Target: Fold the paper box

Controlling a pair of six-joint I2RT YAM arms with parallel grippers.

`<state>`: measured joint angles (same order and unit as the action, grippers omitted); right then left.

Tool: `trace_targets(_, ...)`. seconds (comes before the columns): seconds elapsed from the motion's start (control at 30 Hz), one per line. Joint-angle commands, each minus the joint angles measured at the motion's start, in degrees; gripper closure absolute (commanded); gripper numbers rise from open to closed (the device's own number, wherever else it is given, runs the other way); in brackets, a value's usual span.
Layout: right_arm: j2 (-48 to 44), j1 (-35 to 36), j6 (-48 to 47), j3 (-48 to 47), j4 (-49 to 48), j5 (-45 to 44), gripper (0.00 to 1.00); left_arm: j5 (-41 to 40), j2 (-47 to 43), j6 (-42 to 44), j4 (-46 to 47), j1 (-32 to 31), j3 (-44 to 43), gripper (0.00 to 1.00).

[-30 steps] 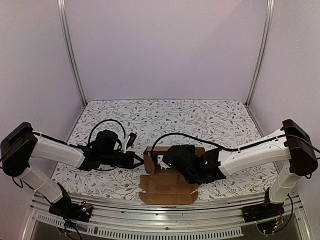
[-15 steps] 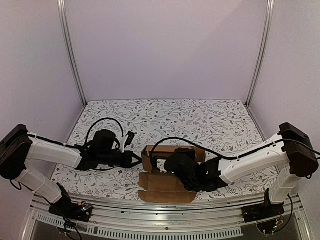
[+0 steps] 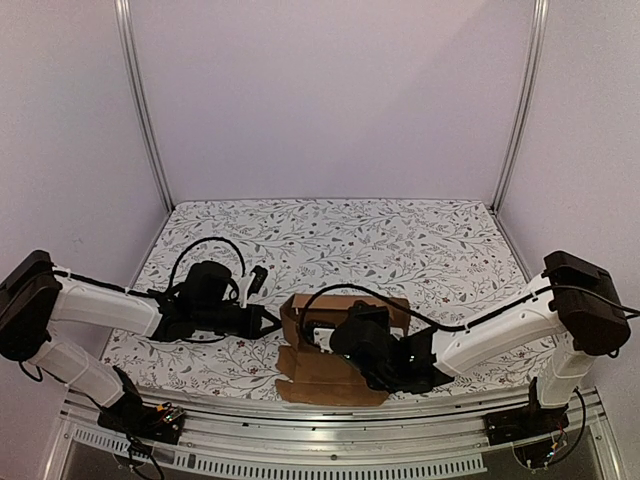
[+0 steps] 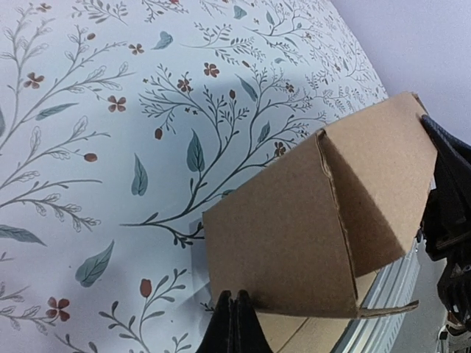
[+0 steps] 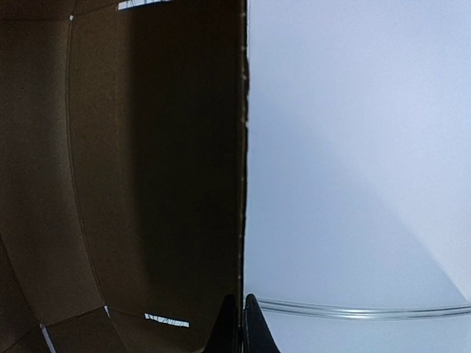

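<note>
1. The table (image 3: 420, 240), covered in a floral cloth, carries everything. The work sits at its near edge, between the two arms, where both can reach it.
2. The paper box (image 3: 335, 378) is half-formed. One flap lies flat towards the near edge, while the brown walls behind it stand up, creased into a corner (image 4: 294, 243).
3. The right gripper (image 3: 322, 336) reaches in from the right, low over the flat flap and close against the raised walls. Its wrist view shows the fingers clenched (image 5: 243, 323) directly below a wall's edge (image 5: 147, 184). They may be pinching that edge, but the view is too tight to be sure. It looks to be there to steady the wall.
4. The left gripper (image 3: 274, 322) is also clenched and holds nothing. Its joined tips (image 4: 234, 323) meet the bottom edge of the box's left wall from outside, probably bracing it upright.
</note>
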<state>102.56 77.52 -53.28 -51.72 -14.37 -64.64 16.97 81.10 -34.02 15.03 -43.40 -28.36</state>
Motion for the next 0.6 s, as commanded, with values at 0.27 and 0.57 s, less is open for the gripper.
trace_targets(0.27, 3.2, 1.7, -4.1, 1.4, -6.5, -2.3, 1.00, -1.4, 0.3, 3.0, -2.5, -0.5, -0.9, 1.00)
trace_targets(0.57, 4.4, 2.0, -5.5, 1.8, -8.6, -2.9, 1.00, -3.4, -1.7, 5.1, -6.4, -0.5, -1.9, 1.00)
